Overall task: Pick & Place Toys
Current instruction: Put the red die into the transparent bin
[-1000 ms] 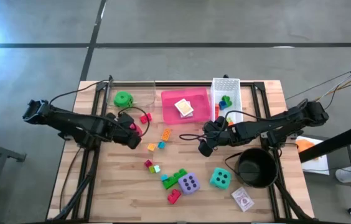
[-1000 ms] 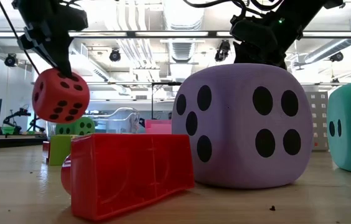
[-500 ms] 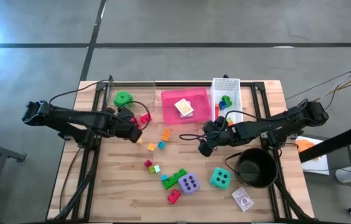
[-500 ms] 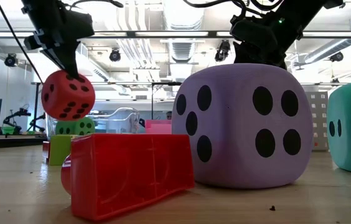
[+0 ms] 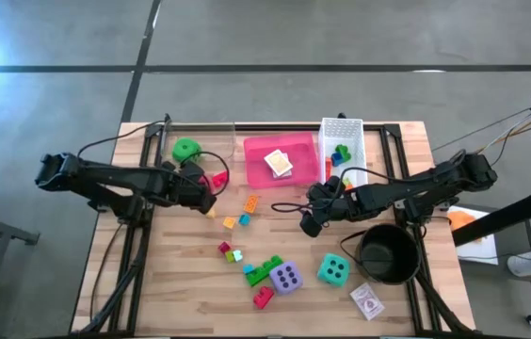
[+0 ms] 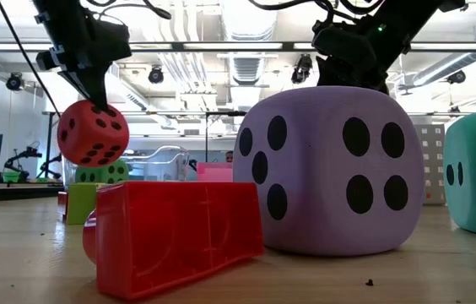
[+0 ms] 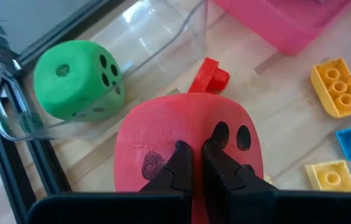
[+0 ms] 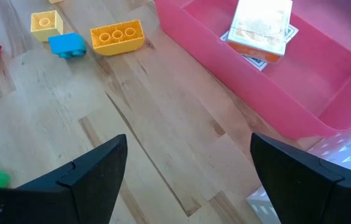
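Hanging from the pinching left gripper [image 7: 193, 163] (raised): red die [image 7: 188, 140].

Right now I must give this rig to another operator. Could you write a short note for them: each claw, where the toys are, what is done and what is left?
Left claw: shut on the red die, held up in the air next to the clear tub.
Right claw: open, empty, over bare wood near the pink tray.
Done: green die in the clear tub; card packs in the pink tray; some bricks in the white basket.
Left: purple die, teal die, one card pack and loose bricks on the table. The black pot looks empty.
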Tool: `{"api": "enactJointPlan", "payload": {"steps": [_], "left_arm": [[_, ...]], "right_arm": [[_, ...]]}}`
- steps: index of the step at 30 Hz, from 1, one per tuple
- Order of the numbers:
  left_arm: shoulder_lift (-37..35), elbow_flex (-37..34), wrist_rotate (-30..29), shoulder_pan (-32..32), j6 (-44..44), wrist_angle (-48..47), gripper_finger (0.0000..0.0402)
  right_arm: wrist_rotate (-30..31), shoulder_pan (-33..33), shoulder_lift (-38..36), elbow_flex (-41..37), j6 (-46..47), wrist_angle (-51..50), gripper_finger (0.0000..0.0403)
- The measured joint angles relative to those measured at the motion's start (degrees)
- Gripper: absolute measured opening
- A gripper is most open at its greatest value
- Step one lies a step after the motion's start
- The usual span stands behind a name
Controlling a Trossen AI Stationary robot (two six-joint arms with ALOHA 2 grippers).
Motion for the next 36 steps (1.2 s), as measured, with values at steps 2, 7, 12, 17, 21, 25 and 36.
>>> {"api": "enactJointPlan", "payload": {"steps": [2, 7, 12, 17, 21, 25, 36], "left_arm": [[-0.05, 0.53, -0.86, 0.45, 0.57, 0.17, 0.0010], [-0.09, 1.91, -2.40, 2.00, 2.11, 0.07, 0.0010], [-0.09, 3.67, -4.18, 4.34, 4.24, 0.23, 0.0010], [-0.09, 5.20, -5.02, 7.40, 7.48, 1.47, 0.0009], [-0.09, 5.59, -5.01, 10.69, 12.11, 4.74, 0.0009], [-0.01, 5.59, -3.70, 14.59, 16.48, 7.52, 0.0008], [0.02, 5.49, -1.32, 22.21, 26.75, 15.95, 0.0008]], "right_arm": [[0.00, 0.00, 0.00, 0.00, 0.00, 0.00, 0.0334], [0.00, 0.00, 0.00, 0.00, 0.00, 0.17, 0.0334], [0.00, 0.00, 0.00, 0.00, 0.00, 0.20, 0.0334], [0.00, 0.00, 0.00, 0.00, 0.00, 0.48, 0.0334], [0.00, 0.00, 0.00, 0.00, 0.00, 0.64, 0.0334], [0.00, 0.00, 0.00, 0.00, 0.00, 0.81, 0.0334], [0.00, 0.00, 0.00, 0.00, 0.00, 0.92, 0.0334]]}}
